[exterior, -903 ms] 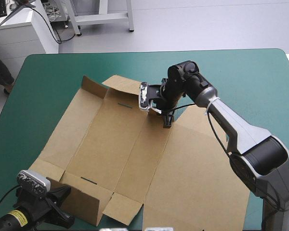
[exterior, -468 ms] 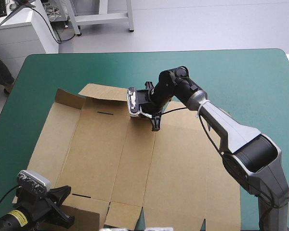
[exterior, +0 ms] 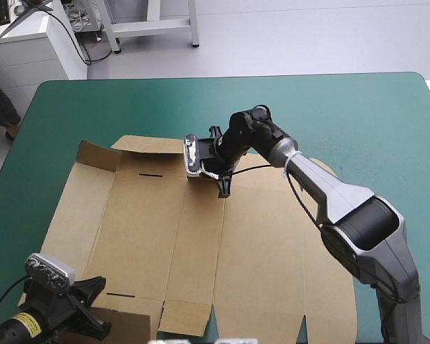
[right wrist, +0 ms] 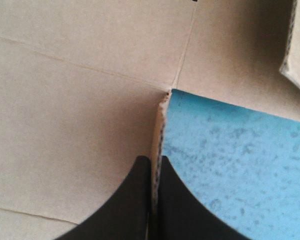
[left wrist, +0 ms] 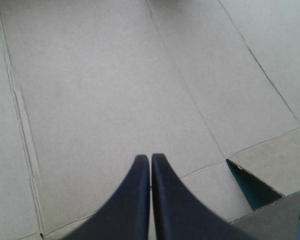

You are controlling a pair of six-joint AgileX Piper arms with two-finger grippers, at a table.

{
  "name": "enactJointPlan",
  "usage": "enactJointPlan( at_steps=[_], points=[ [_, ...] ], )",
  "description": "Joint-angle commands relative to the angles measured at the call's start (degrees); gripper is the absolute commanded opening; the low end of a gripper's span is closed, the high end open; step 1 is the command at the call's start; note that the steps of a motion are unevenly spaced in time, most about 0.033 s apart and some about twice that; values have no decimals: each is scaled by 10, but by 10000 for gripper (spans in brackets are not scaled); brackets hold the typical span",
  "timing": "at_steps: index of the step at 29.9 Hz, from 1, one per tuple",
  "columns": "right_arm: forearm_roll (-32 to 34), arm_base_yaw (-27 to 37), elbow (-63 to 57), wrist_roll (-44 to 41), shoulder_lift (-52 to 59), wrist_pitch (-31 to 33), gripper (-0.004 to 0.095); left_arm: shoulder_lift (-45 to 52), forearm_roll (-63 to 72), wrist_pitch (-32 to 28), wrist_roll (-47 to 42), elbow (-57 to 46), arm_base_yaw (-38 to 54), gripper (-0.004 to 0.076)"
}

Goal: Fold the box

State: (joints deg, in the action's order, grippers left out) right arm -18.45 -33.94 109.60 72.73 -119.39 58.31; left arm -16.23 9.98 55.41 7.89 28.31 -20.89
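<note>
On the teal-green table (exterior: 358, 115) lies one brown box (exterior: 150, 215), right pincer (right wrist: 154, 159) clamping its far edge, left pincer (left wrist: 150, 156) closed

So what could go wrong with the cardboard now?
The right gripper pinches only a thin edge of the box, right beside a cut, so the board could slip out or tear there. The rest of the sheet seems loose on the teal-green cover, so it may slide instead of folding. The raised flap beside the left gripper might catch on it.
</note>
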Motion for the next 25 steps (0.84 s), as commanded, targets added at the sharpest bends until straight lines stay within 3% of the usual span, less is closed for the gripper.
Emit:
enactJointPlan(
  at_steps=[1, 3, 9, 11, 13, 17, 25],
  points=[
    [-21, -4, 14, -12, 35, -41, -7, -5, 10, -34, 2, 14, -1, -8],
    [-17, -7, 14, -31, 35, -52, 29, -5, 10, -34, 2, 14, -1, -8],
    [56, -19, 14, -66, 35, -52, 333, -5, 10, -34, 2, 14, -1, -8],
    [80, -19, 14, -83, 40, -39, 381, -5, 10, -34, 2, 14, -1, -8],
    [127, -19, 14, -115, 53, -17, 369, -5, 10, -34, 2, 14, -1, -8],
    [215, 3, 14, -260, 94, -3, 310, -5, 10, -34, 2, 14, -1, -8],
    [199, 116, 11, -366, 200, 103, 107, -5, 10, -34, 0, 14, -1, -8]
  ],
)
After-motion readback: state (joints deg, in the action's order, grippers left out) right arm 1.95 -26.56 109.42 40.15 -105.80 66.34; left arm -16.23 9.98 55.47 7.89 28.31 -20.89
